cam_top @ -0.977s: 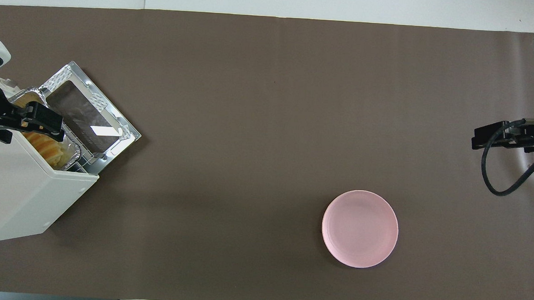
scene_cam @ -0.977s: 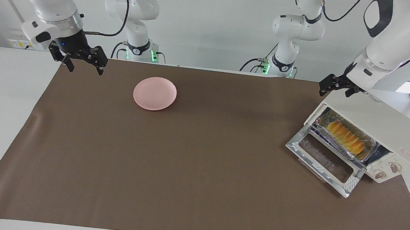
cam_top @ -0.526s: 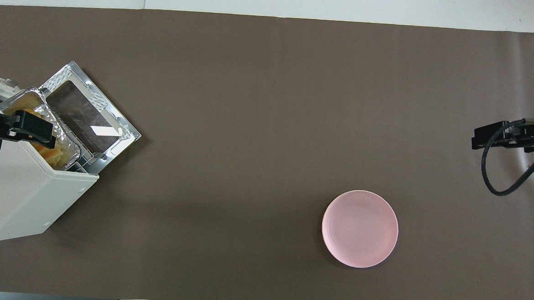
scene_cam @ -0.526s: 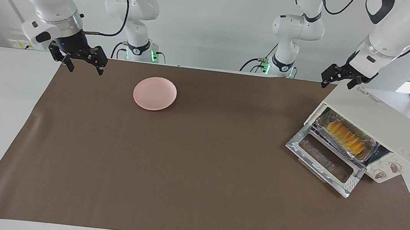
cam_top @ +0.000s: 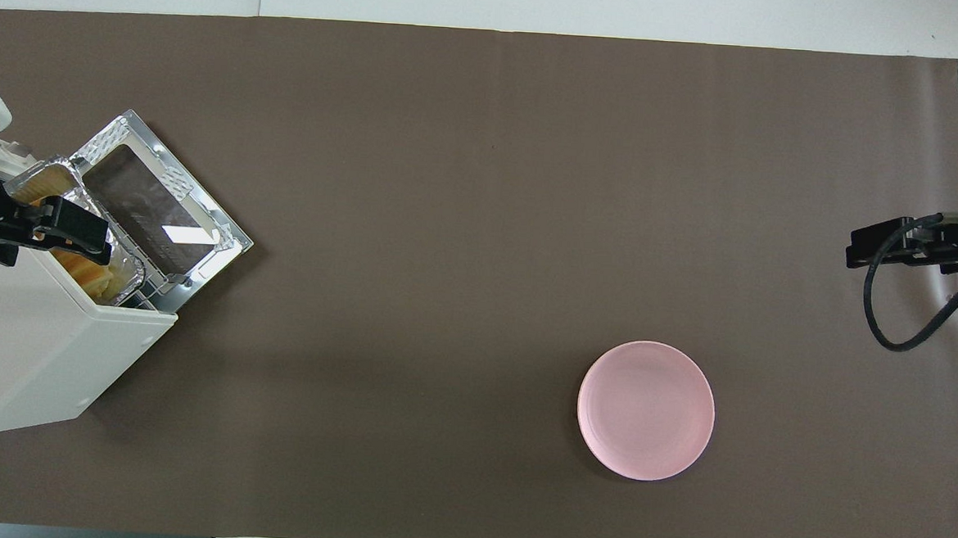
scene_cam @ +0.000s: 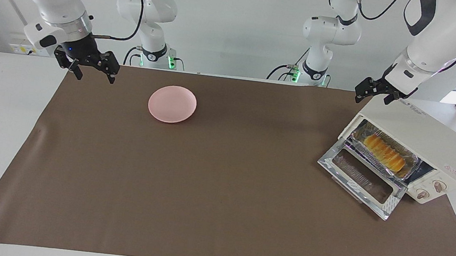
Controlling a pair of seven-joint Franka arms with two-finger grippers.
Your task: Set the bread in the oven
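Left hand: the left hand [scene_cam: 372, 94] hangs empty with its fingers spread, over the top corner of the oven [scene_cam: 421, 143] nearest the robots.
Right hand: the right hand [scene_cam: 87, 65] waits open and empty over the brown mat's edge at the right arm's end of the desk, beside the pink plate [scene_cam: 172, 103].
Bread: the bread [scene_cam: 384, 152] lies in the foil tray [scene_cam: 409, 156] inside the oven's mouth, below the left hand and apart from it.
Door: the door [scene_cam: 363, 180] lies dropped open.
Step, as I judge it: placing looks finished; keep the left hand up where it is, clear above the oven top.
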